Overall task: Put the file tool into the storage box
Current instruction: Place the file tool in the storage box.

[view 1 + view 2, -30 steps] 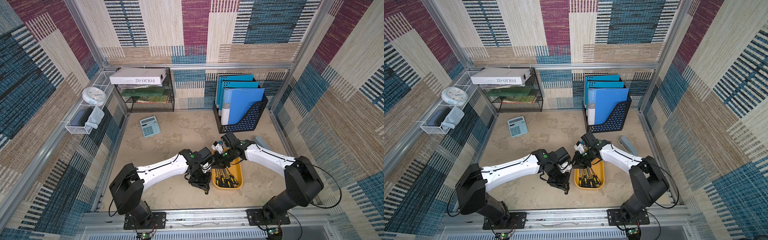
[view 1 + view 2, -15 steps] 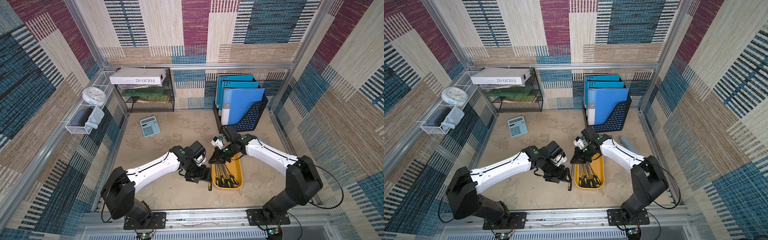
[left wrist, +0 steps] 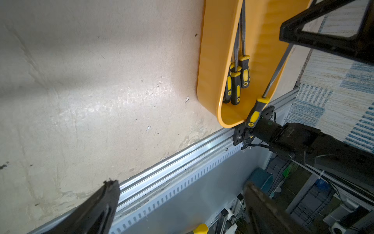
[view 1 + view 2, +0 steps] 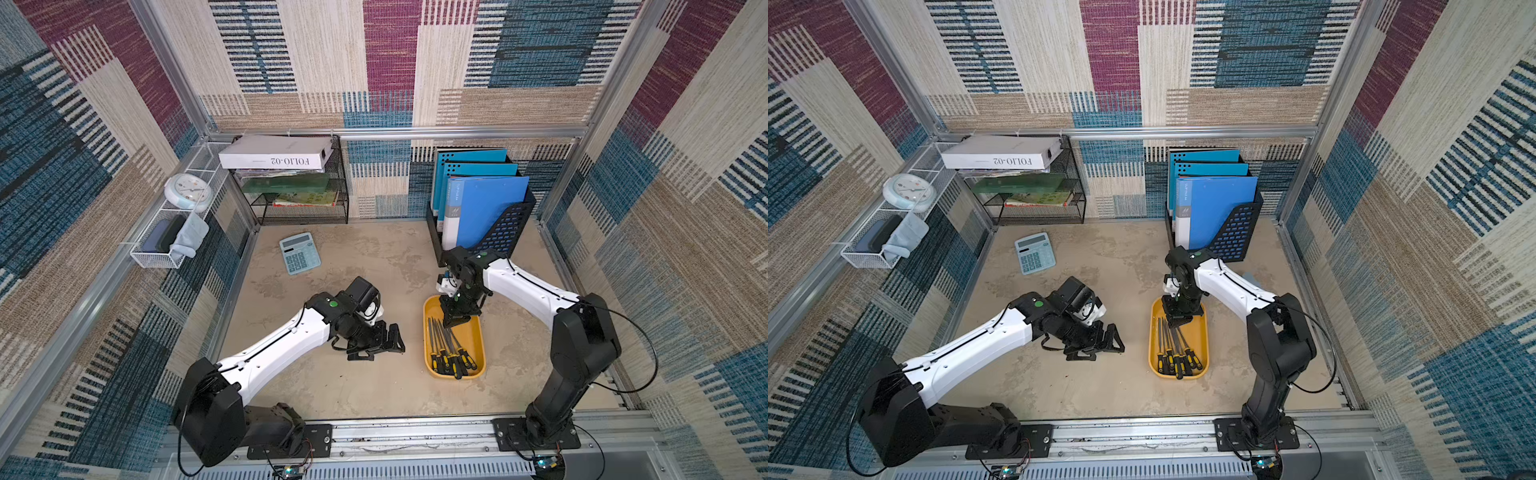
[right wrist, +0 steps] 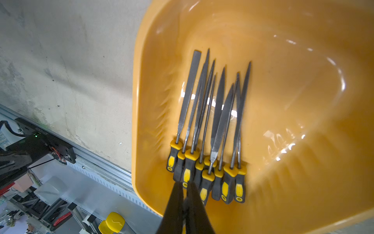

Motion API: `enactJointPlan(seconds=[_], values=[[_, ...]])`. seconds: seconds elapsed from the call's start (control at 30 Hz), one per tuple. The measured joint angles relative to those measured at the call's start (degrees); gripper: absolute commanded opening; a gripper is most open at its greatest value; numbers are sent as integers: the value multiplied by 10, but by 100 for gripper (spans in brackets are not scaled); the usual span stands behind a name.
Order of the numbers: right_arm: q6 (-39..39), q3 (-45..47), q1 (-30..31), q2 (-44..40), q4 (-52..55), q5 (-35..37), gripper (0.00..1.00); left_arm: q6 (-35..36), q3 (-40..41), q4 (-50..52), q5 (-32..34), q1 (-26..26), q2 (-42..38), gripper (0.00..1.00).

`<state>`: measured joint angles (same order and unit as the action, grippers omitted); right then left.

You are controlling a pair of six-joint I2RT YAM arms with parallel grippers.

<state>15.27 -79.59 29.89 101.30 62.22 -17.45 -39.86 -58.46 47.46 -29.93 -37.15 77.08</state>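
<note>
- The storage box (image 4: 474,341) (image 4: 1199,332) sits flat on the table, right of centre, with its long sides running from the front rail (image 4: 415,432) toward the back wall
- The files (image 4: 446,351) (image 5: 210,131) lie bunched inside it, blades pointing to the far end and black-and-yellow handles crowded at the near end
- In the left wrist view one file handle (image 3: 255,113) hangs over the near short rim
- The right gripper (image 4: 454,322) (image 5: 184,185) hangs over the far half of the box, inside the line of the rim, with its jaws pressed together on the blade of a file
- The left gripper (image 4: 384,345) (image 3: 180,184) sits low over the table, left of the box and apart from its long rim, with its jaws spread wide and nothing between them
- A strip of bare table (image 4: 332,386) separates the left gripper from the box, and more bare floor runs to the front rail
- The calculator (image 4: 300,252) lies well back on the left, and the folder holder (image 4: 503,232) stands behind the right arm's wrist
</note>
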Motion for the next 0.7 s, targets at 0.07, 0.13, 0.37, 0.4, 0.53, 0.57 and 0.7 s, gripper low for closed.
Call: enactJointPlan(seconds=[0.07, 0.13, 0.37, 0.4, 0.53, 0.57, 0.7], values=[[-5, -20, 0, 14, 3, 10, 0, 0, 2, 0, 0, 5, -4, 99], [-11, -39, 0, 26, 7, 20, 0, 2, 6, 0, 0, 10, -8, 99], [-25, -54, 0, 72, 11, 42, 0, 4, 28, 0, 0, 20, -22, 99], [-26, -54, 0, 76, 10, 44, 0, 4, 30, 0, 2, 21, -24, 99], [-26, -55, 0, 89, 6, 47, 0, 4, 40, 2, 2, 28, -35, 99], [-26, -53, 0, 90, 3, 47, 0, 4, 42, 2, 3, 31, -38, 99], [-26, -41, 1, 90, -9, 39, 13, 4, 51, 6, 9, 42, -46, 99]])
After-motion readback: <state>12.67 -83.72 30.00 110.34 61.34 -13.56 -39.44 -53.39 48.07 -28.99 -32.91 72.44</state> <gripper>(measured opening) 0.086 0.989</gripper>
